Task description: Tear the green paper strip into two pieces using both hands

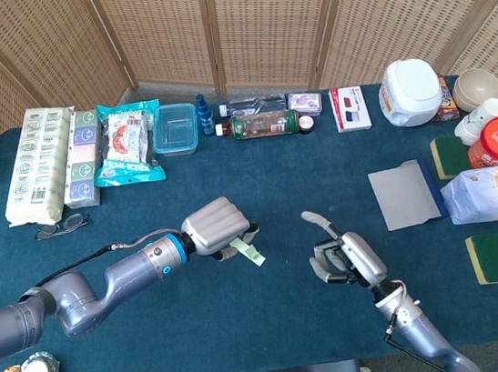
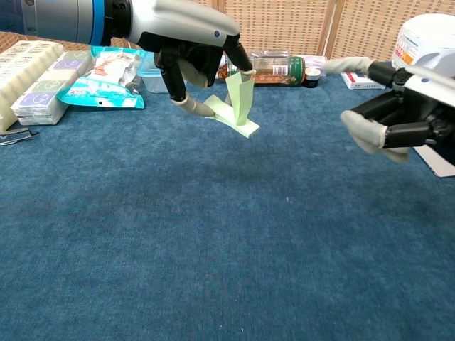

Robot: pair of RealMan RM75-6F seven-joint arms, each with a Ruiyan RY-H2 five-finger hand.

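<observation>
Here the green paper strip point(image 2: 238, 104) is pinched in the left hand point(image 1: 215, 228), just left of the frame's centre in the head view and in the upper middle of the chest view. The strip is folded: one part stands upright from the fingers and the other slopes down to a free corner, held above the blue tablecloth point(image 1: 275, 311); whether that corner touches the cloth cannot be told. The right hand point(image 1: 340, 259) is seen right of centre, empty, with fingers partly curled and one finger extended; it is near the strip but clearly apart from it.

The step in hand is judged to be the second grasp. It would be done well if the free, lower end were taken between thumb and finger close to the left hand's pinch, so that a short span of paper is loaded. The two pinches should then be drawn in opposite directions across the strip's width rather than pulled along its length, since thin paper is likely to slip out under a straight pull.

Open cloth lies across the centre and lower part of both views, so room for the tearing motion is ample. The grey sheet point(image 1: 404, 196) at the right and the row of goods along the top edge are well apart.
</observation>
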